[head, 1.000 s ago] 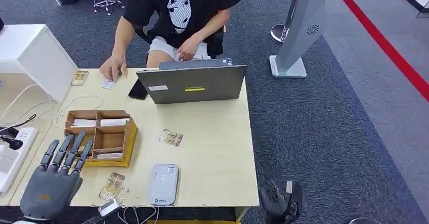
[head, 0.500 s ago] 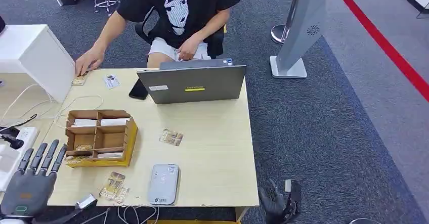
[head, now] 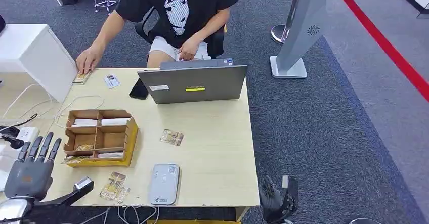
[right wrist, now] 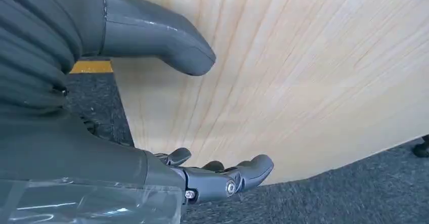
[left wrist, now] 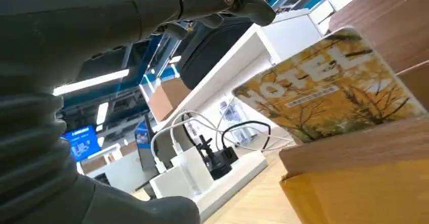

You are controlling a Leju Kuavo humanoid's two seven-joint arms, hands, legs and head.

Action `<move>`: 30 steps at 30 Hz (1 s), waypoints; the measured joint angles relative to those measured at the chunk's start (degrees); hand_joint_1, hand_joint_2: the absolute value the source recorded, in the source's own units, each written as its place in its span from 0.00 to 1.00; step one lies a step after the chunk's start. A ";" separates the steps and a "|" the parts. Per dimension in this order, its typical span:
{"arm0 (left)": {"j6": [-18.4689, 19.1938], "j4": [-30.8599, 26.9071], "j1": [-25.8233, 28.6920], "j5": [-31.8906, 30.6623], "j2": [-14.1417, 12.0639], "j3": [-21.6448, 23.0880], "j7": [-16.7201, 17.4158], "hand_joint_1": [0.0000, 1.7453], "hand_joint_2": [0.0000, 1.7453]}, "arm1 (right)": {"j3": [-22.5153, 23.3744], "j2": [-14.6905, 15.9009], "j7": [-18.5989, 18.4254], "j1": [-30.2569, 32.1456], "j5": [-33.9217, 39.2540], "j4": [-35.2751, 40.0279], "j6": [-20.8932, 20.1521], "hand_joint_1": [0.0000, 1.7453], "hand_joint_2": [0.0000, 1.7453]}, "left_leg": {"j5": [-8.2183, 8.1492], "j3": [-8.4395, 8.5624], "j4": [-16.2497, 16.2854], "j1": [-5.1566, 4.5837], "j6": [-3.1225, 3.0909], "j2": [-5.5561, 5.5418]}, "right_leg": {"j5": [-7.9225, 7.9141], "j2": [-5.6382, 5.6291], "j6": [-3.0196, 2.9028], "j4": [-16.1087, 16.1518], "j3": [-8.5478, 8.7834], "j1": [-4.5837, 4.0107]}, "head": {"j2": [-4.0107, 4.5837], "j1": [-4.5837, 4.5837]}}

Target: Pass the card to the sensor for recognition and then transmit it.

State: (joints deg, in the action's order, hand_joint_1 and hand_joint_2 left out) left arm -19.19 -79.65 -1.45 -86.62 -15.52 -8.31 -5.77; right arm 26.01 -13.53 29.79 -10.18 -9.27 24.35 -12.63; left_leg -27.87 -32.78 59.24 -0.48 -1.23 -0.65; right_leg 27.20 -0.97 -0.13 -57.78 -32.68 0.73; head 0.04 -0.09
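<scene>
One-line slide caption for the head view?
Left hand open beside the card box; card reader waits at the desk's near edge.

Bare tabletop right of the divided box, between the laptop far and the grey reader near; one loose card lies in it. Left side crowded: box, cables, white cabinet. Person's hand at the far left corner.

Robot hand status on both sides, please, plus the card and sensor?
Left robot hand open, beside divided box. Right robot hand low, empty. Card lies beside sensor. Path clear.
</scene>
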 joint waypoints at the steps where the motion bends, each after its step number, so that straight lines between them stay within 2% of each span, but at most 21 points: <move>1: -0.02 0.26 -0.24 0.00 0.50 -0.11 -0.42 0.00 1.00 | -0.11 0.00 0.00 -0.05 0.02 -0.02 0.04 0.00 1.00 | 0.00 0.00 0.00 0.00 0.00 0.00 | 0.00 0.00 0.00 0.00 0.00 0.00 | 0.00 0.00; 11: -0.15 0.52 -0.68 -0.20 4.37 -0.09 -1.55 0.00 1.00 | -0.48 0.00 0.02 -0.08 0.26 -0.15 0.15 0.00 1.00 | 0.00 0.01 0.00 0.01 0.01 0.01 | 0.00 -0.05 -0.01 -0.01 -0.04 -0.01 | 0.00 -0.02; 29: -0.02 0.52 -0.65 -0.18 5.53 -0.09 -1.66 0.00 1.00 | -0.48 0.00 0.04 -0.07 0.37 -0.15 0.22 0.00 1.00 | 0.00 0.01 0.00 0.01 0.01 0.02 | 0.00 -0.05 -0.01 -0.01 -0.04 -0.01 | 0.00 0.00; 30: 0.11 0.52 -0.62 -0.22 5.96 -0.07 -1.70 1.00 1.00 | -0.54 0.00 0.04 -0.07 0.65 -0.15 0.22 0.00 1.00 | 0.00 0.01 0.00 0.01 0.01 0.02 | 0.00 -0.05 -0.01 -0.01 -0.04 -0.01 | 0.00 0.00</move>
State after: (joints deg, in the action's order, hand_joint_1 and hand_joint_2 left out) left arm -19.08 -79.12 -2.07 -86.84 -9.55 -8.37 -7.48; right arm 25.46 -13.53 29.83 -10.25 -8.61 24.20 -12.41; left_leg -27.86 -32.77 59.24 -0.47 -1.22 -0.64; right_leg 27.20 -1.02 -0.14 -57.79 -32.72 0.72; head 0.04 -0.09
